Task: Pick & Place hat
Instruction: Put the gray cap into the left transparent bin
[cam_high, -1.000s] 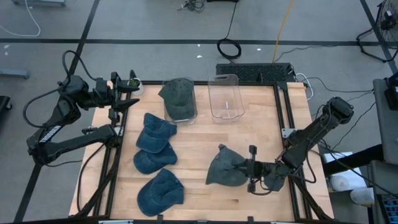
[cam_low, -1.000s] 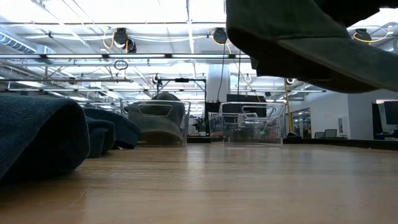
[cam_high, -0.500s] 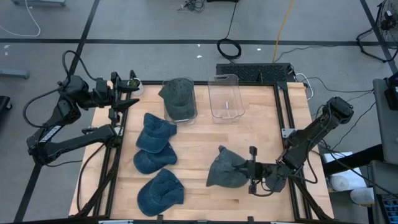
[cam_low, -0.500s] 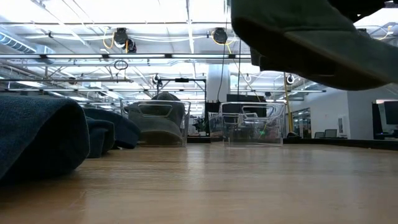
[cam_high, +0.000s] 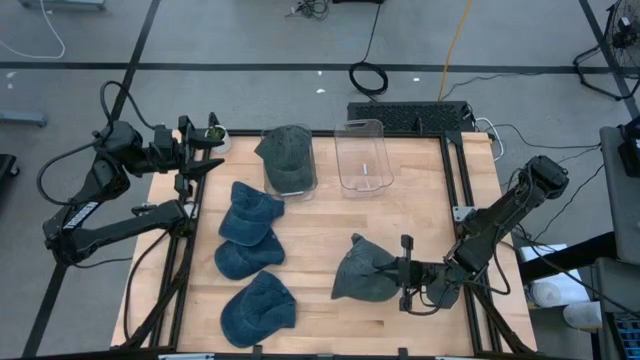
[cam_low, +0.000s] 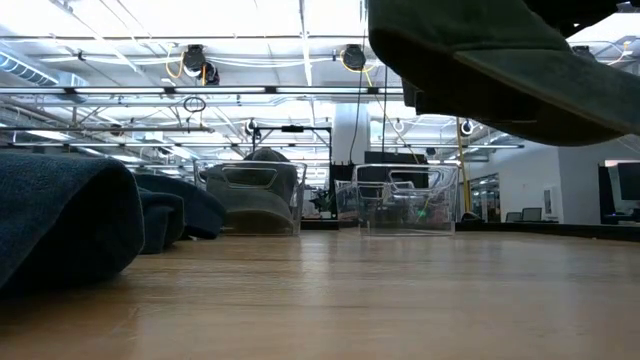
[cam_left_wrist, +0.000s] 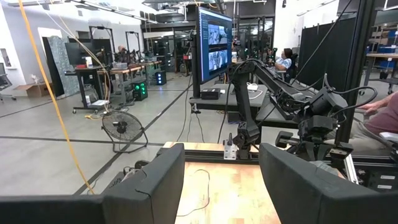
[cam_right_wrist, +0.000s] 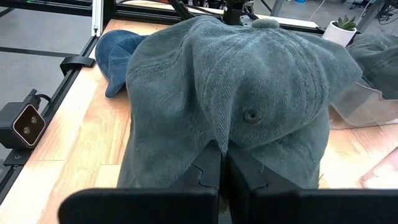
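We see the right gripper (cam_high: 392, 269) pinching the grey-green cap (cam_high: 362, 274) by bunched crown fabric, lifted above the table's (cam_high: 330, 220) near-right area; soft and light, it should droop, while the left gripper (cam_high: 205, 148) waits spread.

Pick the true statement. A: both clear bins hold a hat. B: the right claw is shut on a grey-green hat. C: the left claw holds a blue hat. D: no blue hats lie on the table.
B: the right claw pinches the grey-green hat, which hangs clear of the table in the low view.
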